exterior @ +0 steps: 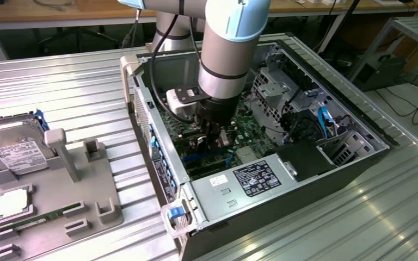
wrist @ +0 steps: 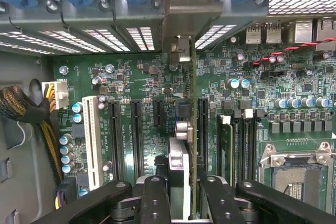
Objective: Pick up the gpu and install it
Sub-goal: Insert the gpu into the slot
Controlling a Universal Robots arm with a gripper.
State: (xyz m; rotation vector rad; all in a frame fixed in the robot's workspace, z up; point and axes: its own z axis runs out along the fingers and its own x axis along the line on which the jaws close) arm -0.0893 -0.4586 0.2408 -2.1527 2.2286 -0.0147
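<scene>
The gripper [exterior: 213, 138] is lowered inside the open computer case [exterior: 354, 117], directly above the motherboard [wrist: 142, 103], with its fingers [wrist: 155, 198] clamped on the gpu [wrist: 181, 145]. The gpu is held edge-on, standing upright over the expansion slots [wrist: 137, 135], its silver bracket [wrist: 181, 9] lying against the rear wall of the case. In the exterior view, a grey parts tray [exterior: 85, 204] sits on the table [exterior: 63, 81] at the exterior view's left of the case, carrying a hard drive [exterior: 17, 152] and a green memory stick [exterior: 38, 222].
</scene>
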